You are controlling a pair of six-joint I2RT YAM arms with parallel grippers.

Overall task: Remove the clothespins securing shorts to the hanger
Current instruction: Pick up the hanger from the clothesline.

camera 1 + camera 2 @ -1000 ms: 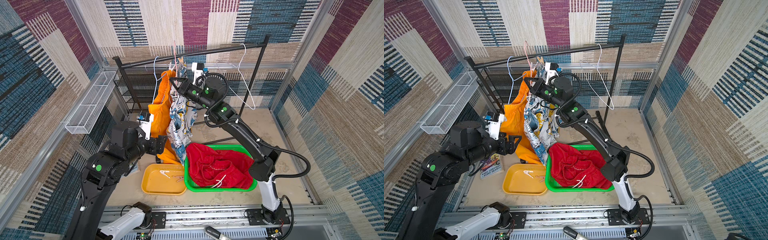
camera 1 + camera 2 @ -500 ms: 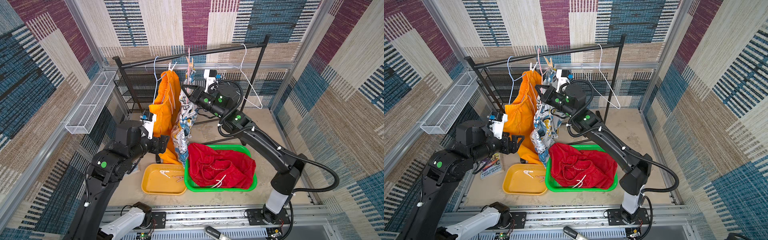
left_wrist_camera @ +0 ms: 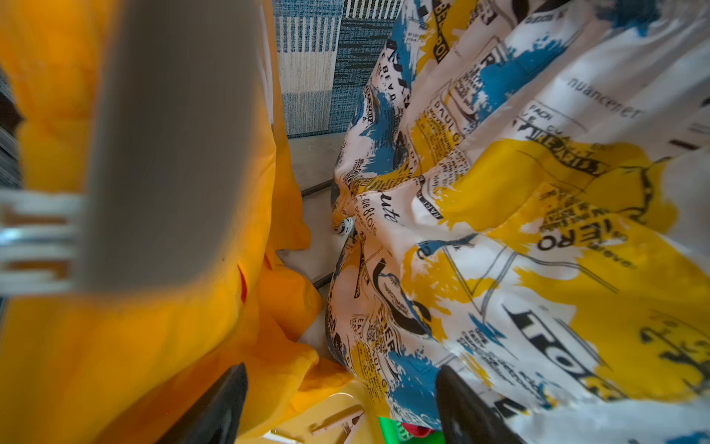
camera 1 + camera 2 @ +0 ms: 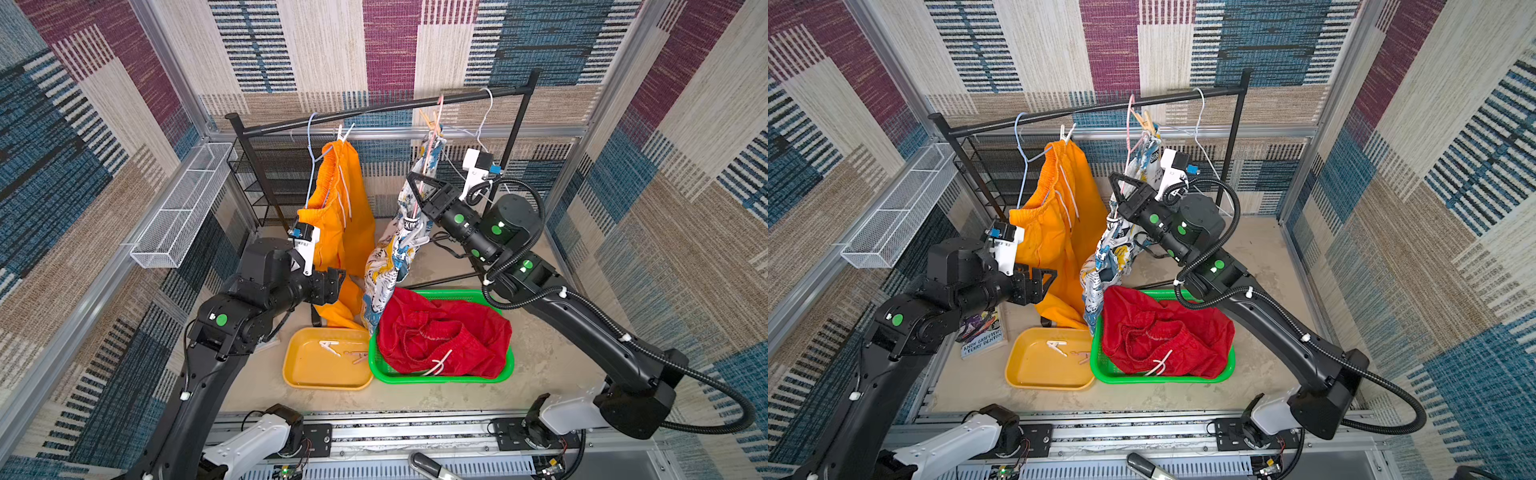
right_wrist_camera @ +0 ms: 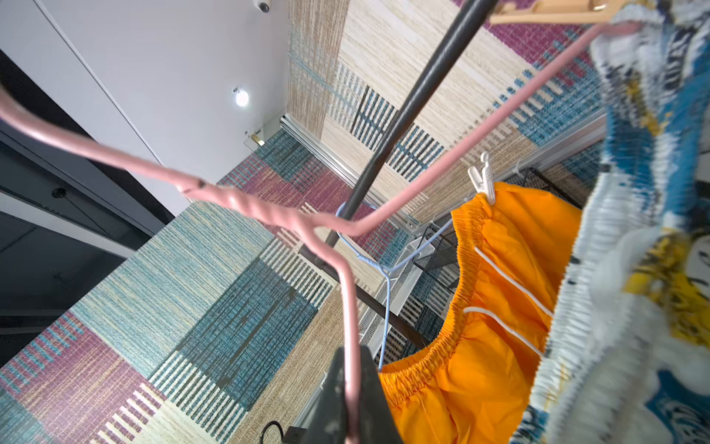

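My right gripper [image 4: 417, 186] [image 5: 351, 369] is shut on the wire of a pink hanger [image 5: 269, 209] held off the black rail [image 4: 374, 109]. The white, blue and yellow printed shorts [image 4: 395, 257] hang from that hanger by a tan clothespin [image 4: 430, 118]. To their left, orange shorts [image 4: 340, 216] hang from a blue hanger [image 4: 311, 137] by a white clothespin [image 4: 343, 133] [image 5: 482, 180]. My left gripper [image 4: 336, 278] [image 3: 342, 403] stands open low between the orange and printed shorts, holding nothing. Red shorts [image 4: 440, 336] lie in the green basket [image 4: 436, 378].
A yellow tray [image 4: 324, 380] left of the basket holds loose clothespins [image 4: 330, 347]. An empty white hanger [image 4: 484, 120] hangs at the rail's right end. A white wire basket [image 4: 178, 208] is on the left wall, and a book [image 4: 982, 336] lies under my left arm.
My right gripper has carried the pink hanger and printed shorts to the right, clear of the rail, away from the orange shorts. The left gripper has shifted slightly right and stays open.
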